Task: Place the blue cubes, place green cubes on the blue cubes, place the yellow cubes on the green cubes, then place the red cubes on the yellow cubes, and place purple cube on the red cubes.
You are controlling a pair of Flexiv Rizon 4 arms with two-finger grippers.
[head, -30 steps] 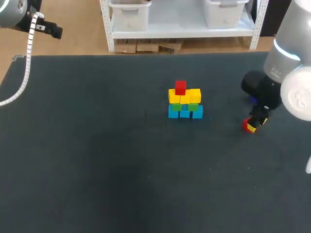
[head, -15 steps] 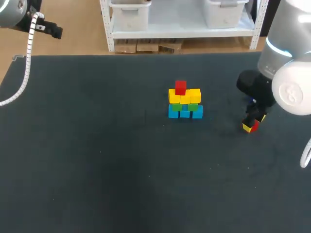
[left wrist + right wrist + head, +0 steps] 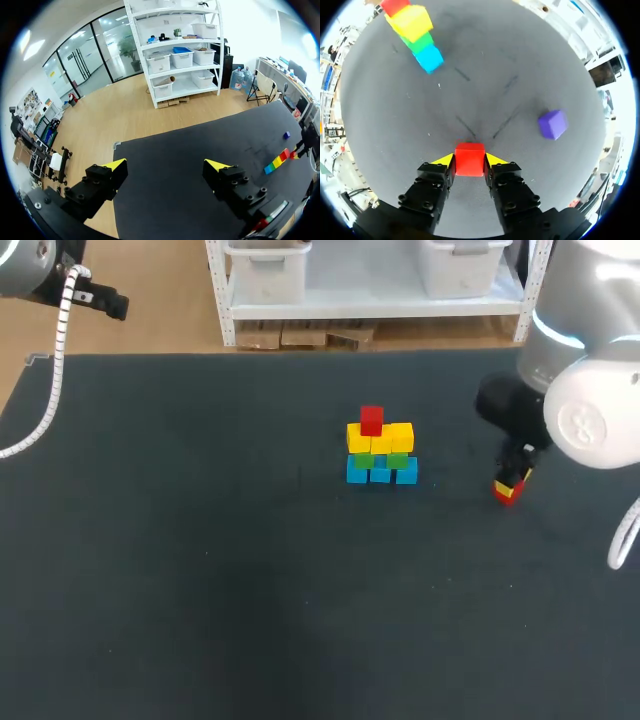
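A small pyramid (image 3: 380, 450) stands mid-table: blue cubes (image 3: 380, 472) at the bottom, green cubes (image 3: 397, 460) on them, yellow cubes (image 3: 381, 437) above, one red cube (image 3: 371, 420) on top. To its right my right gripper (image 3: 510, 487) points down, shut on a second red cube (image 3: 469, 159) held between its yellow tips. In the right wrist view my right gripper (image 3: 469, 160) has the purple cube (image 3: 552, 124) lying on the mat ahead and to one side, and the pyramid (image 3: 415, 32) farther ahead. My left gripper (image 3: 167, 164) hangs open and empty, high over the table's far left corner.
The dark mat (image 3: 200, 570) is bare around the pyramid. In the head view my right arm (image 3: 590, 410) covers the spot where the purple cube lies. My left arm (image 3: 40, 270) stays off the table's back left corner.
My right gripper closed a little on the red cube and has shifted slightly left with it. The left arm has not moved.
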